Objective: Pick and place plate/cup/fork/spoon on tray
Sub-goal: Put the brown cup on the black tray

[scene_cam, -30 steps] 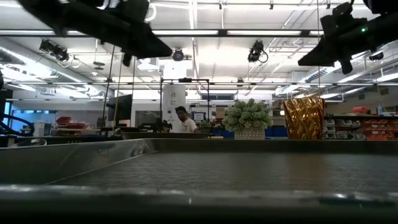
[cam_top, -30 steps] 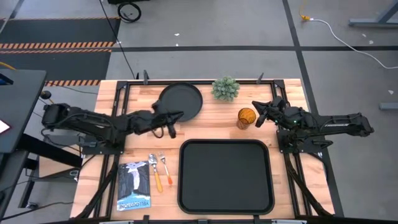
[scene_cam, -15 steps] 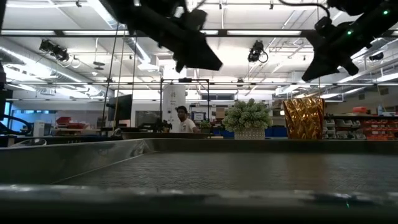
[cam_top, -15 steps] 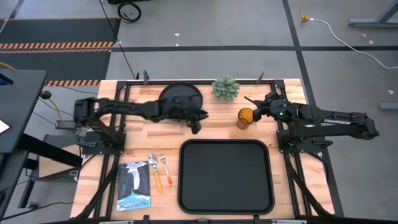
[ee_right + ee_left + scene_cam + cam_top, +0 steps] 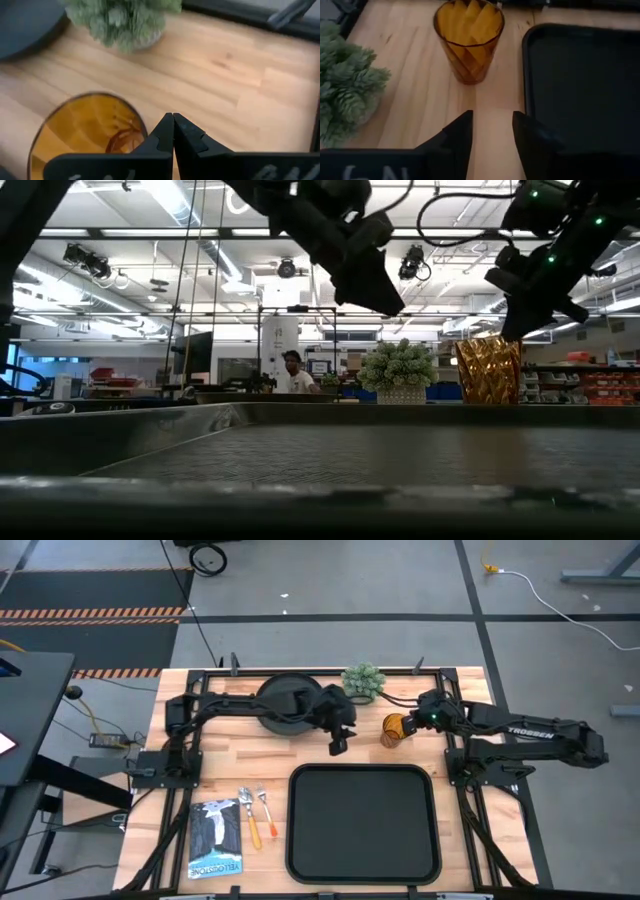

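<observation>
The right gripper [image 5: 173, 120], jaws closed, hovers beside the cup [image 5: 87, 127], near the plant [image 5: 122, 17].

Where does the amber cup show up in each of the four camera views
High view: cup right of centre, above the tray.
Low view: cup at right.
Left wrist view: cup top centre.
Right wrist view: cup lower left.
Shared landmark: green plant beside it.

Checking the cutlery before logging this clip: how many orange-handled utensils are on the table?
2. The spoon and the fork lie side by side on the wood left of the tray, beside a booklet. None appears hidden.
</observation>
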You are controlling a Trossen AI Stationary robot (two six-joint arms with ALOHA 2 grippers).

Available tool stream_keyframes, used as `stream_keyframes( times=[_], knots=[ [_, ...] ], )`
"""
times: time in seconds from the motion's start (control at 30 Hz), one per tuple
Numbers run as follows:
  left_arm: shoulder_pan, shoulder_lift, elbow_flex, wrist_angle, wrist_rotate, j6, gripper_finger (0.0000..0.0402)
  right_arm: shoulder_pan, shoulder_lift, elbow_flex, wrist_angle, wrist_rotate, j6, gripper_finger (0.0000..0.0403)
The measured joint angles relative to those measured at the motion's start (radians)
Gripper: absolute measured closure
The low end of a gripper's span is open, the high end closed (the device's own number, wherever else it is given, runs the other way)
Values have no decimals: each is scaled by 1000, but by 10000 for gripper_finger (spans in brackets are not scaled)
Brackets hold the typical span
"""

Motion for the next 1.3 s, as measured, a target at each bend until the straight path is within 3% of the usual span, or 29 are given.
stream_keyframes(
  times=[0.23, 0.6, 0.93, 1.07, 1.3],
  knots=[
    [-14, 45, 80, -142, 28, 137, 235, -10, 49, 0, -5, -127, 16, 393],
    [-84, 45, 80, -93, -1, 343, 246, 19, 150, 0, 107, -278, 16, 393],
    [-112, 43, 80, -7, -54, 342, 246, 55, 228, 0, 263, -402, -10, 393],
    [-114, 43, 87, -49, -56, 317, 246, 56, 228, 0, 308, -441, -25, 393],
    [-123, 83, 159, -178, -55, 333, 246, 35, 228, 0, 305, -417, -35, 393]
  ],
)
